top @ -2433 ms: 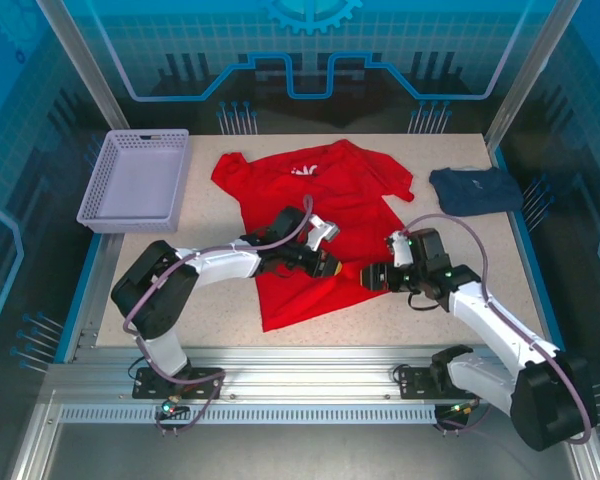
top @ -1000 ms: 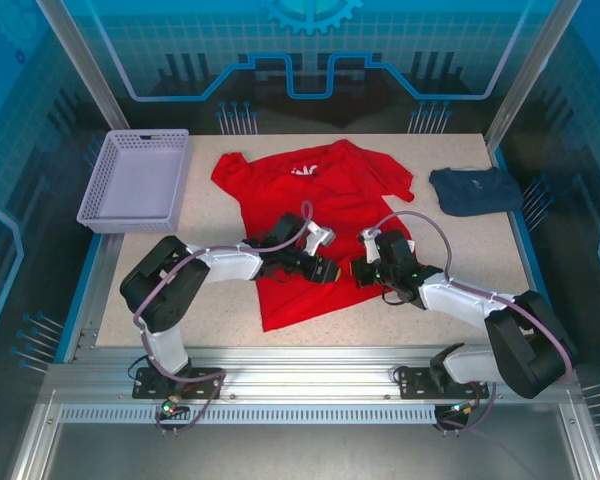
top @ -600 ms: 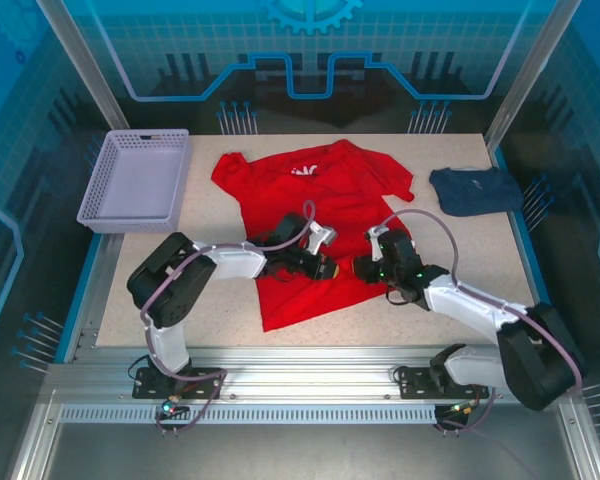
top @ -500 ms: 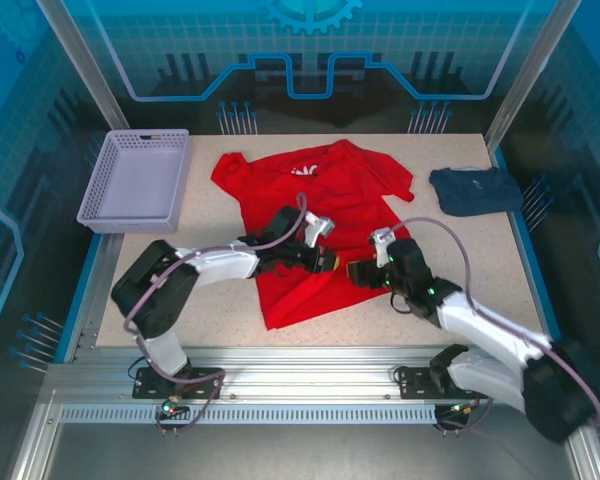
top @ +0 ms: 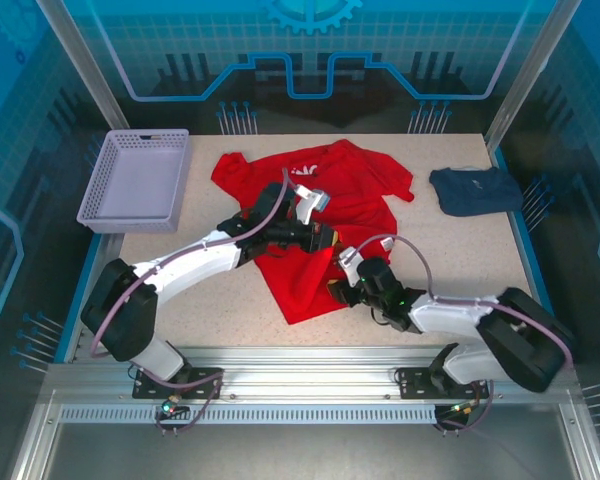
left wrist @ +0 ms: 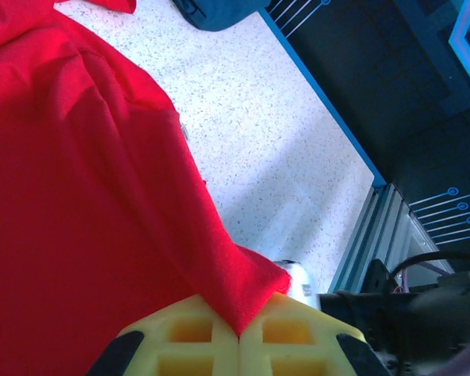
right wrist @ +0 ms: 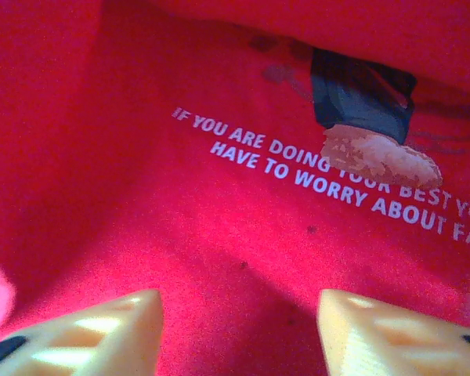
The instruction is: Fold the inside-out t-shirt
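Left claw [left wrist: 239,335] raised t-shirt [top: 330,190] hem, beside right claw [right wrist: 239,313].

The t-shirt [right wrist: 125,227] reads "IF YOU ARE DOING YOUR BEST… HAVE TO WORRY ABOUT…", cut off

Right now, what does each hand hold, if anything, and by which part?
Left hand: shut on the red t-shirt, pinching a corner of its edge. Right hand: open, holding nothing.

— Where did the t-shirt [top: 330,185] lie?
— Mid-table [top: 220,290], bright red, collar end flat, lower part rumpled and narrowed to a point.
— Any print?
— White lettering [right wrist: 313,176] on one face.
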Robot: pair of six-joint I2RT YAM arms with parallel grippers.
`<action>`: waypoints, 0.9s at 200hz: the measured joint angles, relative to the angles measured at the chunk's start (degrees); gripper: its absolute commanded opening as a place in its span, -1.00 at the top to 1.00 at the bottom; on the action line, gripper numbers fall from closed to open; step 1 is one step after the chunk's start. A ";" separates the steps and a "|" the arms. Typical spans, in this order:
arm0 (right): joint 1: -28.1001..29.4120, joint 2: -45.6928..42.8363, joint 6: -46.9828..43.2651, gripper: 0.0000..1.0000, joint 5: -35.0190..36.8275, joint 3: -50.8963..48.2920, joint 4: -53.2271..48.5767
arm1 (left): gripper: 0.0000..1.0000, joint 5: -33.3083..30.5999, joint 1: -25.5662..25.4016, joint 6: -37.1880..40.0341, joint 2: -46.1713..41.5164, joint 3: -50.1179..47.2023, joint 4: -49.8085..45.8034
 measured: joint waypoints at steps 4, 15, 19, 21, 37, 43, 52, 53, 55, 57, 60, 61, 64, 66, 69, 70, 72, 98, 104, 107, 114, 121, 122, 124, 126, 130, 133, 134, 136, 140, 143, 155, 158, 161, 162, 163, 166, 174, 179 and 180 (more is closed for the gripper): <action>0.11 1.22 0.09 0.14 0.81 0.28 0.72 | 1.00 0.00 0.02 0.02 0.00 0.22 -0.46; 0.83 4.72 -0.63 0.20 2.91 1.01 2.97 | 1.00 0.04 0.13 0.13 0.00 1.01 -1.79; 1.07 5.88 -0.98 0.20 3.65 1.33 3.58 | 1.00 0.02 0.20 0.13 0.00 1.31 -2.16; 1.27 6.49 -1.05 0.21 3.91 1.51 3.91 | 1.00 0.07 0.22 0.11 0.00 1.46 -2.40; 2.03 10.45 -1.79 0.27 6.43 2.97 6.36 | 1.00 0.11 0.52 0.13 0.00 2.71 -3.72; 2.08 11.65 -1.97 0.28 7.13 3.50 7.19 | 1.00 0.13 0.70 0.17 0.00 3.23 -4.52; 1.99 13.25 -2.19 0.29 8.02 4.24 8.48 | 1.00 0.11 1.05 0.46 -0.13 4.02 -5.68; 1.97 13.33 -2.19 0.29 8.07 4.31 8.55 | 1.00 0.11 1.07 0.55 -0.15 4.09 -5.79; 1.97 13.64 -2.21 0.29 8.22 4.46 8.81 | 1.00 0.13 1.14 0.61 -0.17 4.24 -6.05; 1.97 13.94 -2.21 0.30 8.46 4.63 9.07 | 1.00 0.11 1.22 0.61 -0.20 4.35 -6.27; 1.95 14.32 -2.27 0.30 8.61 4.87 9.29 | 1.00 0.11 1.40 0.87 -0.37 4.61 -6.69; 1.95 14.40 -2.29 0.30 8.63 4.94 9.33 | 1.00 0.11 1.42 0.90 -0.39 4.63 -6.78; 1.97 14.73 -2.40 0.30 8.96 5.20 9.53 | 1.00 0.13 1.53 1.03 -0.50 4.85 -7.19; 1.97 15.04 -2.49 0.30 9.09 5.44 9.68 | 1.00 0.13 1.60 1.01 -0.66 5.03 -7.48; 1.97 15.34 -2.67 0.29 9.29 5.77 9.79 | 1.00 0.13 1.75 1.09 -0.83 5.22 -7.85; 1.97 15.52 -2.71 0.29 9.38 5.97 9.92 | 1.00 0.13 1.79 1.11 -0.87 5.27 -7.93; 1.99 15.76 -2.84 0.30 9.51 6.21 9.94 | 1.00 0.13 1.84 1.14 -1.03 5.42 -8.15; 1.95 19.78 -3.45 0.28 11.15 11.74 9.94 | 1.00 0.98 2.12 1.20 -2.64 7.23 -9.70; 1.81 20.52 -3.41 0.27 11.32 13.11 9.88 | 1.00 1.09 2.12 1.20 -3.06 7.26 -9.70; 1.62 20.87 -3.17 0.27 11.37 13.84 9.79 | 1.00 1.22 2.12 1.20 -3.34 7.26 -9.73; 1.22 21.49 -2.69 0.25 11.41 15.34 9.53 | 1.00 1.46 2.12 1.22 -3.91 7.23 -9.73; 0.63 21.88 -2.08 0.21 11.41 16.65 9.22 | 1.00 1.66 2.10 1.27 -4.52 7.19 -9.70; 0.57 21.90 -2.05 0.19 11.41 16.79 9.20 | 1.00 1.66 2.10 1.27 -4.59 7.19 -9.70; 0.33 21.97 -1.81 0.17 11.39 17.11 9.14 | 1.00 1.73 2.10 1.29 -4.79 7.15 -9.70; 0.13 22.01 -1.51 0.15 11.39 17.33 9.09 | 1.00 1.77 2.10 1.31 -4.96 7.15 -9.70; -0.37 22.08 -1.33 0.10 11.37 17.88 8.94 | 1.00 1.88 2.10 1.42 -5.38 7.04 -9.70; -0.68 22.08 -0.81 0.07 11.41 18.16 8.83 | 1.00 1.92 2.12 1.46 -5.75 6.97 -9.70; -0.85 22.10 -0.68 0.06 11.45 18.34 8.74 | 1.00 1.97 2.12 1.44 -5.84 6.95 -9.70; -1.03 22.10 -0.81 0.04 11.45 18.51 8.61 | 1.00 2.03 2.12 1.46 -6.05 6.91 -9.68; -1.44 22.14 -0.24 0.01 11.47 18.93 8.46 | 1.00 2.12 2.12 1.49 -6.58 6.82 -9.70; -1.77 22.16 -0.31 -0.02 11.58 19.32 8.15 | 1.00 2.19 2.12 1.49 -6.86 6.75 -9.68; -2.56 22.91 0.11 -0.19 12.11 21.49 6.88 | 1.00 2.60 2.10 1.46 -7.89 6.60 -9.38; -2.54 23.19 0.07 -0.23 12.33 22.21 6.51 | 1.00 2.73 2.10 1.46 -8.13 6.58 -9.18; -2.56 23.61 0.07 -0.26 12.72 22.97 6.01 | 1.00 2.73 2.05 1.44 -8.28 6.58 -9.05; -2.54 23.69 -0.09 -0.28 12.79 23.17 5.90 | 1.00 2.73 2.03 1.44 -8.33 6.58 -9.01; -2.54 23.87 -0.28 -0.28 12.85 23.56 5.70 | 1.00 2.75 2.03 1.44 -8.35 6.58 -8.96; -2.43 24.41 0.00 -0.30 13.05 24.41 5.44 | 1.00 2.75 2.03 1.44 -8.46 6.58 -8.72; -2.05 25.83 -0.52 -0.35 13.88 26.91 4.42 | 1.00 2.78 2.01 1.42 -8.57 6.62 -8.22; -1.84 26.62 -0.72 -0.37 14.01 28.24 3.96 | 1.00 2.73 1.99 1.42 -8.57 6.69 -7.96; -1.75 26.91 -0.70 -0.37 14.08 28.68 3.87 | 1.00 2.73 1.99 1.42 -8.57 6.73 -7.96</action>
